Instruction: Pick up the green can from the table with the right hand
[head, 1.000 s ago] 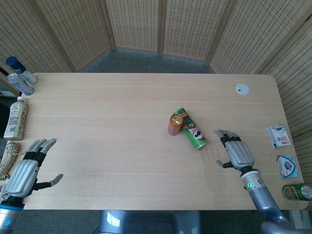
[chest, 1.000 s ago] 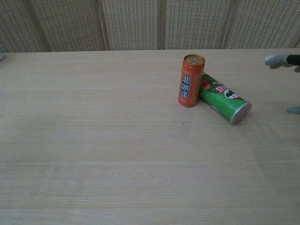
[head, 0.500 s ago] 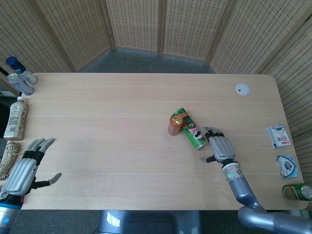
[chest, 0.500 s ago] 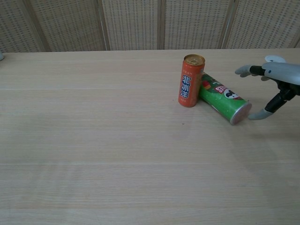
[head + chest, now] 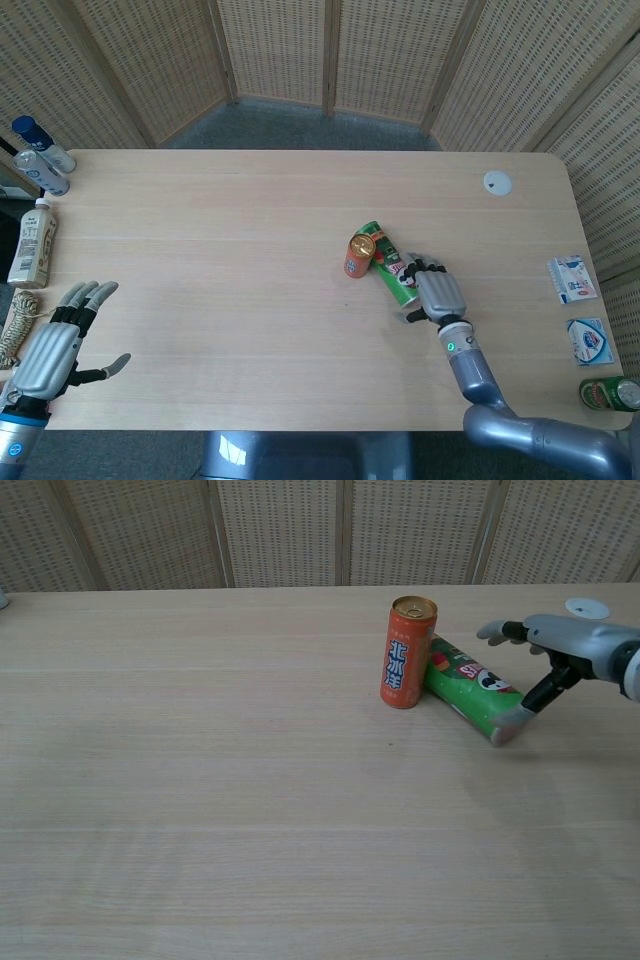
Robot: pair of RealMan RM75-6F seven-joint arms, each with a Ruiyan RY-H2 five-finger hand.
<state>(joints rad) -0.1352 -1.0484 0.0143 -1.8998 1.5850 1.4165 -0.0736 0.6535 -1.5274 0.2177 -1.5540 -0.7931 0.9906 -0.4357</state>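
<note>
Right robot hand (image 5: 560, 645) spread open, holding nothing, thumb at the near end of the green can (image 5: 475, 698), which lies on the table (image 5: 200, 780) against an upright orange can (image 5: 408, 652), complicating the grasp.

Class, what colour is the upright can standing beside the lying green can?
Orange, with blue lettering; clearest in the chest view.

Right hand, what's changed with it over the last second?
The right hand slid leftward across the table to the lying green can; its fingers now arch over the can, thumb at its end, not clearly gripping. The can, upright orange can and left hand stayed put.
</note>
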